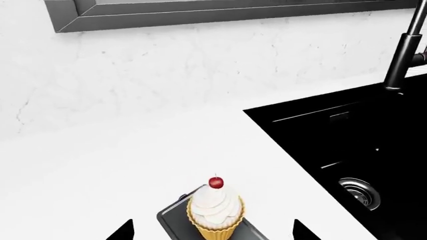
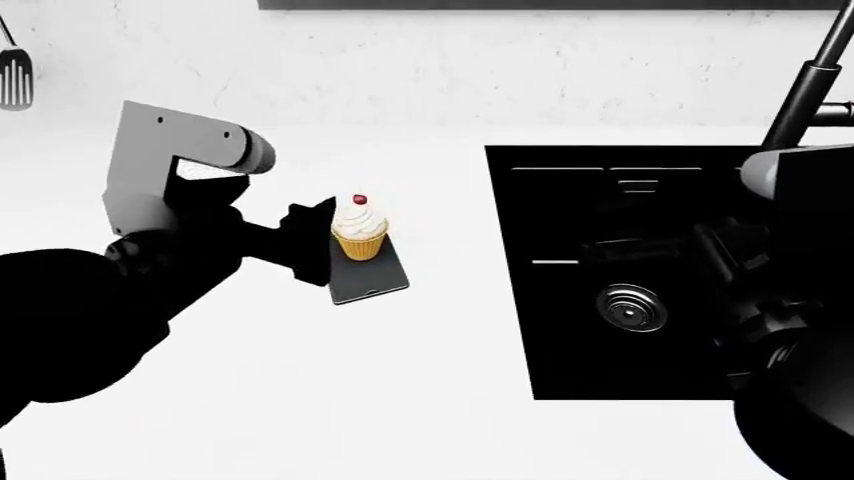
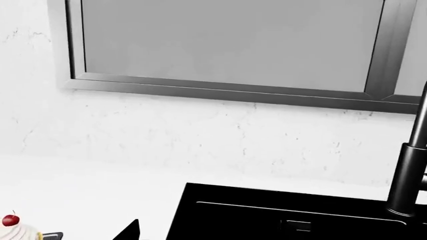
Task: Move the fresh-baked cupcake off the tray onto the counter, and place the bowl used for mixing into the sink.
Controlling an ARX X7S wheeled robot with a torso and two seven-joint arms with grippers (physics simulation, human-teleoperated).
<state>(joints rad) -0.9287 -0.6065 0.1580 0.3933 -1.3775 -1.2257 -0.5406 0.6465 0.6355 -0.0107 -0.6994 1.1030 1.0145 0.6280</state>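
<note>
So the cupcake (image 2: 359, 232) is sitting on the tray (image 2: 370, 280), toward the tray's far end, and the tray lies flat on the white worktop (image 2: 334, 400) a bit left of the sink (image 2: 561, 230). The left tool (image 2: 318, 240) is right up against the cupcake's left side in the head view, too dark there to say if it's touching. From the left wrist view the two fingertips (image 1: 123, 231) stand wide apart, released, with the cupcake (image 1: 215, 212) and tray (image 1: 172, 220) sitting between them, nothing gripped. The sink is a black basin with a round metal drain (image 2: 631, 307), and the dark faucet (image 2: 805, 90) rises at its far right corner. The right arm hangs over the right side of the sink; only one dark tip shows in the right wrist view, so I can't tell whether the right tool is released or clenched. A spatula (image 2: 15, 78) hangs on the wall at far left.
</note>
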